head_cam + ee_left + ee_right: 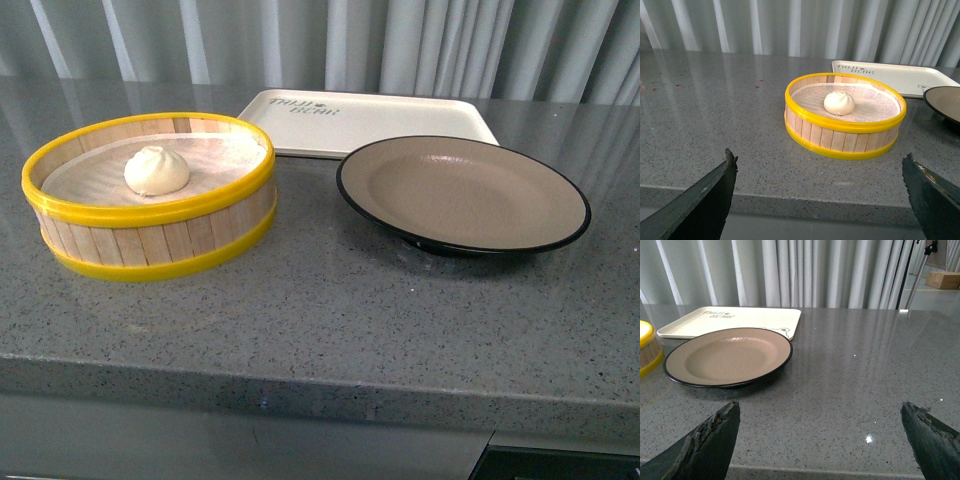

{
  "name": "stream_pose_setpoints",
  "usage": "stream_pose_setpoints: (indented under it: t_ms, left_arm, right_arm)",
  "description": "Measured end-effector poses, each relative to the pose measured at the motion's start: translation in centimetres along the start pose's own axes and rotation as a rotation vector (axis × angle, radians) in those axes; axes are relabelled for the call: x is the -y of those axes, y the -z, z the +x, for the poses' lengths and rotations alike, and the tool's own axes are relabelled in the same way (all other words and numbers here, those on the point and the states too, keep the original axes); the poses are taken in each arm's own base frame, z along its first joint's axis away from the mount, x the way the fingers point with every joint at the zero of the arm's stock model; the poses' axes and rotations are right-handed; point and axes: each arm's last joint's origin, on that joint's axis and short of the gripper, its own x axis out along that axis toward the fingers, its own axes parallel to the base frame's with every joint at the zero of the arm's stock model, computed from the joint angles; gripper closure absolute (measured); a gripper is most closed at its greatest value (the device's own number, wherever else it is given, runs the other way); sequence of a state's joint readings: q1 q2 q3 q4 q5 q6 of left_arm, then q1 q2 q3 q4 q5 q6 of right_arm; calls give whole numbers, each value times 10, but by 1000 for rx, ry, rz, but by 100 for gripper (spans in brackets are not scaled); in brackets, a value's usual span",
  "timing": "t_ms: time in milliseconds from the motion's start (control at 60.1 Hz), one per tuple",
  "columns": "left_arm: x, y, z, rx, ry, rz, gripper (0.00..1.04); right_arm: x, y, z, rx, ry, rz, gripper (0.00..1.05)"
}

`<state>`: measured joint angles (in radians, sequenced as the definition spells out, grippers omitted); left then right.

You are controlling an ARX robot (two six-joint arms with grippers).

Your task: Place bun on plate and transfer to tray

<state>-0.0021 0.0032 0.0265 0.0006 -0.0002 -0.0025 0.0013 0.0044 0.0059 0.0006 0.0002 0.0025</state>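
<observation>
The white pleated bun (156,170) (839,102) lies inside a yellow-rimmed wooden steamer basket (150,255) (840,135) at the left of the counter. To its right stands the tan plate (462,193) (727,356) with a black rim, with nothing on it. Behind both lies the cream tray (370,122) (900,77) (735,320) with dark lettering. My left gripper (820,167) hangs open at the counter's front edge, short of the basket. Just as wide open is my right gripper (820,412), near the front edge, to the right of the plate. Neither arm shows in the front view.
The grey speckled counter (330,310) ends in a front edge close to both grippers. Pale curtains (400,40) hang behind the counter. A tripod leg (920,270) and a cardboard box (943,280) stand far off to the right.
</observation>
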Motion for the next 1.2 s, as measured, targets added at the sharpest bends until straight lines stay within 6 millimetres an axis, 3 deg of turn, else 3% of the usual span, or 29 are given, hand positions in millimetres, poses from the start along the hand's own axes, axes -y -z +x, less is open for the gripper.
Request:
stream_pose_setpoints:
  t_ms: [1114, 1197]
  left_arm:
    - [0, 0, 0, -1, -1, 0, 7]
    - [0, 1, 3, -173, -78, -139, 7]
  right_arm:
    - [0, 0, 0, 0, 0, 0, 8]
    - [0, 0, 0, 0, 0, 0, 8]
